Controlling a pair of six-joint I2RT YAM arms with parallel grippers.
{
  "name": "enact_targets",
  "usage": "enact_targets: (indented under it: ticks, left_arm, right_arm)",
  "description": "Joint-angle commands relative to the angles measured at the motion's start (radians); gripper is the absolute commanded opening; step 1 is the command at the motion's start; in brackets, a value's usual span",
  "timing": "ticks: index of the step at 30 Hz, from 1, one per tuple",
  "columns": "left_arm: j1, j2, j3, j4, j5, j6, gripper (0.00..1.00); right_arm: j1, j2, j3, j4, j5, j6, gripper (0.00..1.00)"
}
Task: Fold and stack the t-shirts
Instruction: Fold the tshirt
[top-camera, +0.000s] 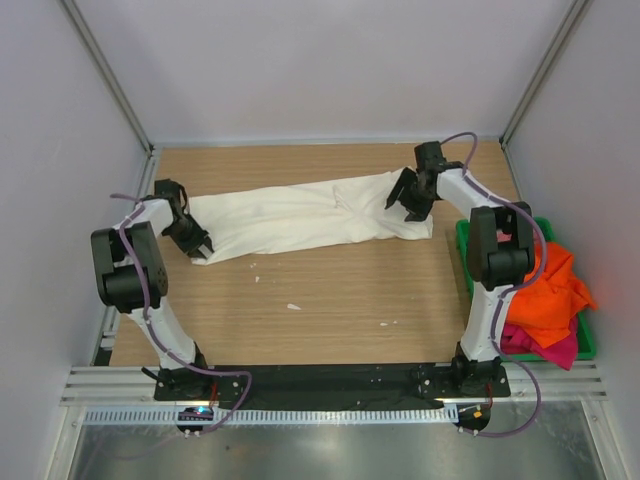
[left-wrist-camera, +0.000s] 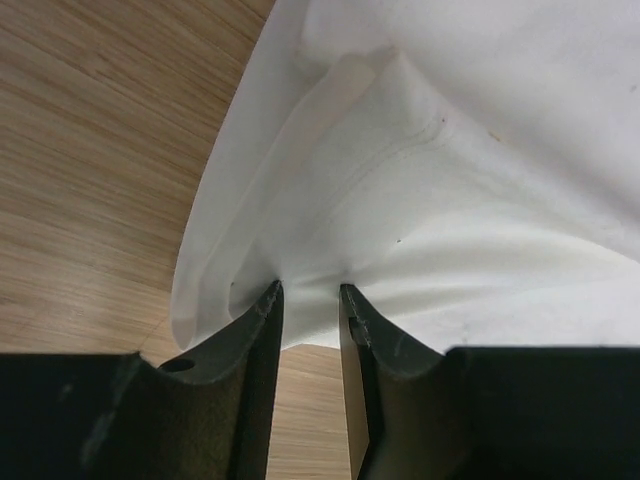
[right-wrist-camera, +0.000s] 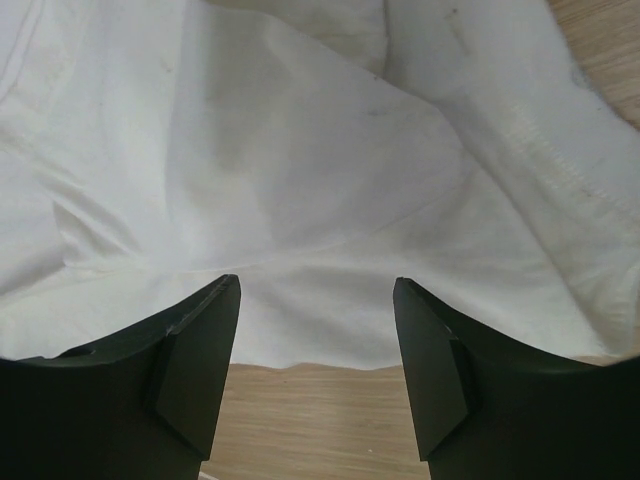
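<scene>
White shirt (top-camera: 300, 215) stretched across far table, 9 to 2 o'clock. Left gripper (left-wrist-camera: 308, 290) narrowly parted at 9 o'clock hem; can't tell if I'm pinching it. Right gripper (right-wrist-camera: 315, 285) spread, empty. Cloth light, limp; I'd grab corners.

Top cam sits high behind the arm bases (top-camera: 180, 378), looking down on the whole table (top-camera: 330, 300). Both wrist cams are super close and low, each facing one end of the same white t-shirt (top-camera: 300, 215) the overhead also catches.
</scene>
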Motion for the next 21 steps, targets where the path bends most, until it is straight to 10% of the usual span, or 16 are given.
enact_targets:
  ticks: [1,15,21]
  left_arm:
    - [0.001,0.025,-0.11,-0.038,-0.031,-0.027,0.32]
    - [-0.019,-0.223,-0.367,-0.081,0.1,-0.159,0.39]
    - [-0.217,-0.369,-0.489,-0.064,0.189,-0.295,0.45]
  right_arm:
    - [0.048,0.022,0.024,0.061,0.067,0.07,0.69]
    - [0.047,0.45,0.58,-0.047,0.322,-0.236,0.77]
    - [0.053,0.484,0.745,-0.095,0.325,-0.3,0.83]
